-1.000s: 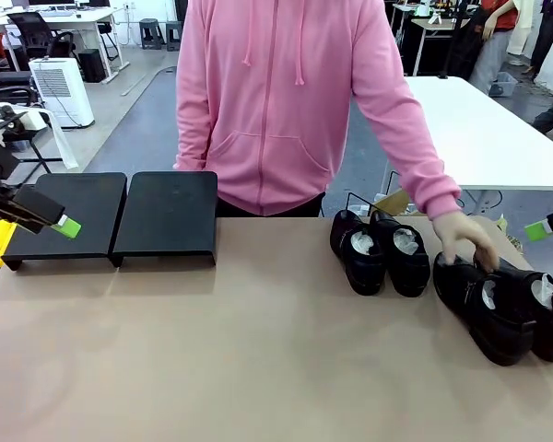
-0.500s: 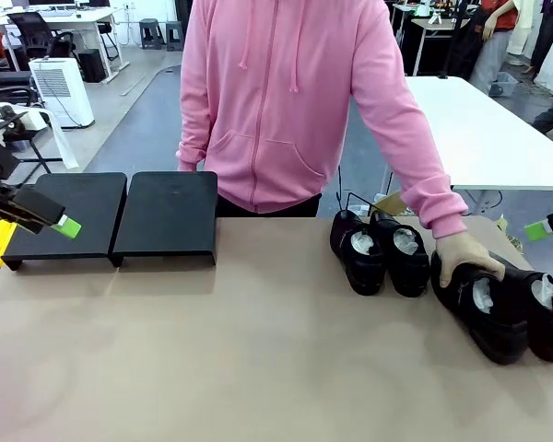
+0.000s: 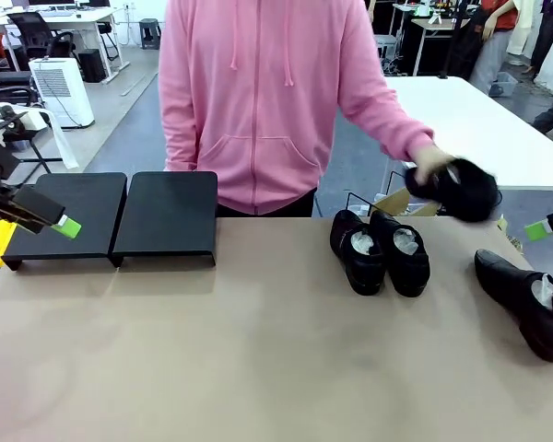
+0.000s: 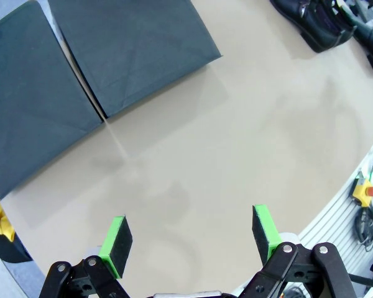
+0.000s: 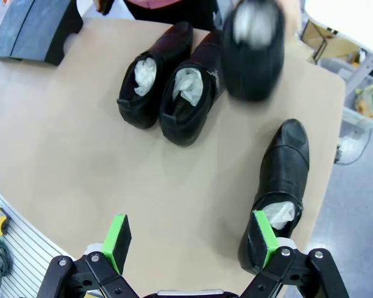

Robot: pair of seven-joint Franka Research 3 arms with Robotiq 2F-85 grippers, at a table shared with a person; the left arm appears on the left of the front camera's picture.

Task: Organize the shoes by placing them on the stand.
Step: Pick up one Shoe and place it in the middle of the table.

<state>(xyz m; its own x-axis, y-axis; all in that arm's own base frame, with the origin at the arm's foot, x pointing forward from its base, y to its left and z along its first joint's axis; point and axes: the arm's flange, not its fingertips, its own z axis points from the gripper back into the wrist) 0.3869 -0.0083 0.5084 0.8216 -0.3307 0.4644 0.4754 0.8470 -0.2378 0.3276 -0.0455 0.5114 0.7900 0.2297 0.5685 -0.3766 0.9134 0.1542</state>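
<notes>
No text, label, brand or number can be read in any view. The shoes (image 3: 380, 250) and the stand (image 3: 115, 217) carry no legible marking.

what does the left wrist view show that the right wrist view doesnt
Left wrist view: the open left hand over bare table, and both flat tops of the stand, with nothing on them.
Right wrist view: the open right hand and a blurred shoe up off the table, past the others.
Shared: the tan table, at least a corner of the stand, and the pair of shoes side by side.
</notes>
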